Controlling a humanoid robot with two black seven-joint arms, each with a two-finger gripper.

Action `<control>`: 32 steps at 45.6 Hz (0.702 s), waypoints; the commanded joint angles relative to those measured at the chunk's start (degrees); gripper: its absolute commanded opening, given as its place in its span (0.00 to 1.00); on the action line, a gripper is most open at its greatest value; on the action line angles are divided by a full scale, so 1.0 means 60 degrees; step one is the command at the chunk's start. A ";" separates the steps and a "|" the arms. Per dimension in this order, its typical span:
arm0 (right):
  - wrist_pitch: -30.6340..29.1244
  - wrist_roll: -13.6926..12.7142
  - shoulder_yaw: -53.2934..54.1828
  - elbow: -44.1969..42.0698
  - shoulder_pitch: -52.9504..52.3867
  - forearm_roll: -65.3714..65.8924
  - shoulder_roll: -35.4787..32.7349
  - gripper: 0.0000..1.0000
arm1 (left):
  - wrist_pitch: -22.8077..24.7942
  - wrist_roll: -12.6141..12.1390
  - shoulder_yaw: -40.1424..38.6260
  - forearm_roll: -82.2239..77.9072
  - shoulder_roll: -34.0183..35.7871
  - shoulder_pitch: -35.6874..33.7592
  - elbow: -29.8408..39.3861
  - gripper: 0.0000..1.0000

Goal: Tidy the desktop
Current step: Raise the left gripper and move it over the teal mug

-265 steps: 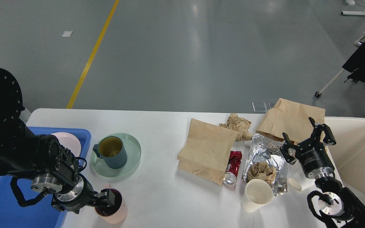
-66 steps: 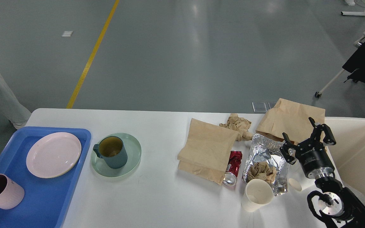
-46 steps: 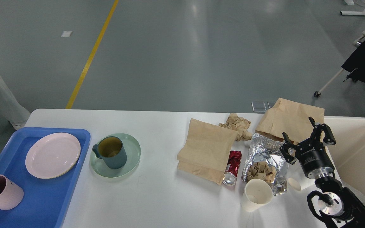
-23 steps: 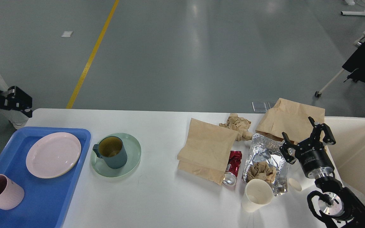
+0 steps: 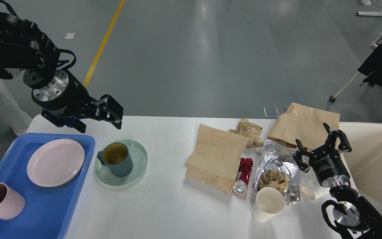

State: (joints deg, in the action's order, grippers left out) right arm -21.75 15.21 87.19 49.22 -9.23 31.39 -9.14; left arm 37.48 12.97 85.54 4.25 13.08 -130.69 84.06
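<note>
Midway through tidying, our left gripper [image 5: 98,118] hangs spread and empty above the desktop [image 5: 164,205], just left of the blue mug [image 5: 115,159].

Right of the mug lie paper bags [image 5: 218,156]; further right our right gripper [image 5: 320,145] gapes, holding nothing. We judge a careless descent could tip that mug off its green plate [image 5: 138,166].

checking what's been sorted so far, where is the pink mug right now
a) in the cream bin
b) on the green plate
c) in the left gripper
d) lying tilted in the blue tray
d: the pink mug lies tilted at the near end of the blue tray, nearer than the pink plate, while the left gripper hangs open and empty above the desktop.
</note>
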 commanded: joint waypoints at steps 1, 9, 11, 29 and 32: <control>0.0006 0.0000 0.0000 0.0001 0.0000 -0.0002 0.0000 1.00 | -0.0007 0.0065 0.0055 0.0010 0.0047 0.0468 -0.0006 0.96; -0.0008 0.0000 0.0000 0.0015 0.0000 -0.0002 0.0000 1.00 | -0.0124 0.0109 0.0626 0.0068 0.0501 0.1185 -0.0473 0.96; -0.0008 0.0000 0.0000 0.0015 0.0000 -0.0002 0.0000 1.00 | -0.0197 0.0095 0.0582 0.0097 0.0545 0.1565 -0.0883 0.96; -0.0008 0.0000 0.0000 0.0015 0.0000 -0.0002 0.0000 1.00 | -0.2040 -0.0681 -0.0366 0.3992 0.0487 0.4918 -0.2789 0.91; -0.0008 0.0000 0.0000 0.0015 0.0000 -0.0002 0.0000 1.00 | -0.2700 -0.1017 -0.0882 0.4286 0.0399 0.5696 -0.2980 0.90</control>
State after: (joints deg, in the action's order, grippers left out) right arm -21.80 15.21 87.19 49.32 -9.23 31.37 -9.14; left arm 27.06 9.49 85.23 26.66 16.21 -102.99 67.78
